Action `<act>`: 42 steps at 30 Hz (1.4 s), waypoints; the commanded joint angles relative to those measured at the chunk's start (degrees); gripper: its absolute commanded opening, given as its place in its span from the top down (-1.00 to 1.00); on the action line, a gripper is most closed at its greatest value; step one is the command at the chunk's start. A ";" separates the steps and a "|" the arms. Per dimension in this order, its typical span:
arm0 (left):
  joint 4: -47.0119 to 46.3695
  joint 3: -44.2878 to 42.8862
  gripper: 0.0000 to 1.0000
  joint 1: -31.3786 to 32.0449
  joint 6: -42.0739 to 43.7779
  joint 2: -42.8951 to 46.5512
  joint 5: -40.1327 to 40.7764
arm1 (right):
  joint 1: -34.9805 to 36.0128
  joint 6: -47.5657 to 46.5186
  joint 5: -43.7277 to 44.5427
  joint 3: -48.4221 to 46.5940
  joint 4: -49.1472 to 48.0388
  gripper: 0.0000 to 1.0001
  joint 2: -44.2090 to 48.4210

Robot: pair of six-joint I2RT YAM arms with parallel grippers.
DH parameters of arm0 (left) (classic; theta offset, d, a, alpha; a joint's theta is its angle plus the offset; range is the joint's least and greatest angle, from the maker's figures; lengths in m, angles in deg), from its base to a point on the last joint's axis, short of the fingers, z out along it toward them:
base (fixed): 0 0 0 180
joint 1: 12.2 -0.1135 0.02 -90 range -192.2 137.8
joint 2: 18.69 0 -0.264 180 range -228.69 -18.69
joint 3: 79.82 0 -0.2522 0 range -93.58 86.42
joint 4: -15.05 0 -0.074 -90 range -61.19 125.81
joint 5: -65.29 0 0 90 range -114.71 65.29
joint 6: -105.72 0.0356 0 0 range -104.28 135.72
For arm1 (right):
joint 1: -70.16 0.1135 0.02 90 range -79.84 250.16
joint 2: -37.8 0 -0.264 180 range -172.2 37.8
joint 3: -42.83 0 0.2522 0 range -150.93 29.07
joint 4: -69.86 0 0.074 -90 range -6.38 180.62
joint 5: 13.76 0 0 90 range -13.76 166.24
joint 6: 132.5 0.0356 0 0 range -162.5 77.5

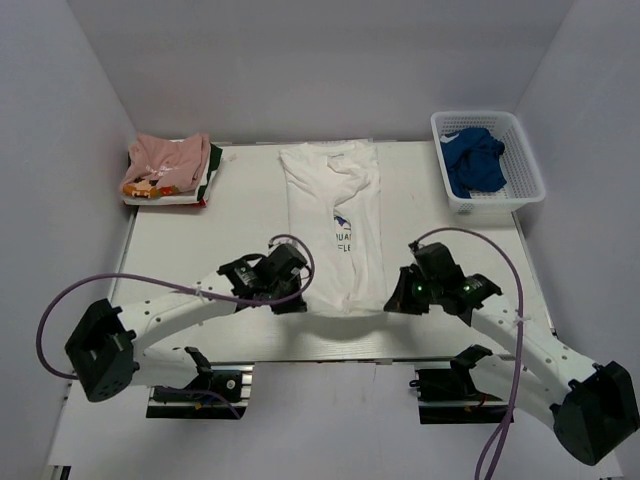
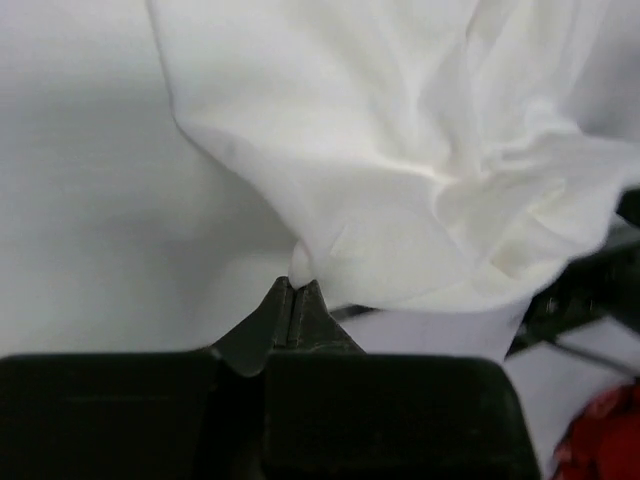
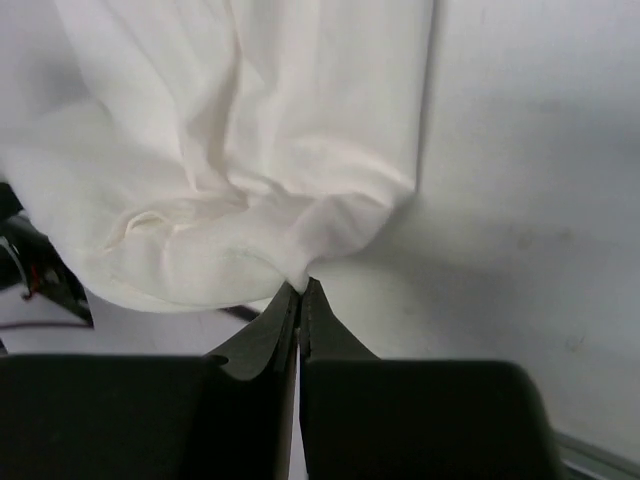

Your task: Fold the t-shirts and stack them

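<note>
While the left gripper [image 2: 292, 292] and right gripper [image 3: 300, 290] pinch its near corners, the white t-shirt [image 1: 335, 200] lies on the table [image 1: 200, 250].
Folded far left sits the pink t-shirt [image 1: 165, 158].

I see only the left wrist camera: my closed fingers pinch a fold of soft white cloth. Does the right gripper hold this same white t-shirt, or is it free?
Observer: It holds it. The right gripper is shut on the other near corner of the soft white t-shirt.
Operator: How does the shirt lie on the table?
Observer: It is a long narrow strip, folded lengthwise. It runs from the near edge of the white table toward the far edge, with dark lettering showing.
Operator: Where is the stack?
Observer: At the far left corner, where a folded pink t-shirt lies on other folded cloth.
</note>
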 commanded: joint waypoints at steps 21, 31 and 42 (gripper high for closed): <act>11.93 -53.87 1.00 -20.97 12.11 -42.66 19.24 | -9.17 -6.64 9.45 -45.29 -16.63 1.00 -46.45; 12.71 -66.50 0.18 -27.12 13.52 -54.53 16.52 | -13.12 -7.16 6.52 -60.67 -14.44 0.07 -65.33; 8.68 -42.95 -1.00 -27.23 14.92 -40.23 11.59 | -10.41 -15.42 1.96 -46.63 -20.22 -0.81 -51.59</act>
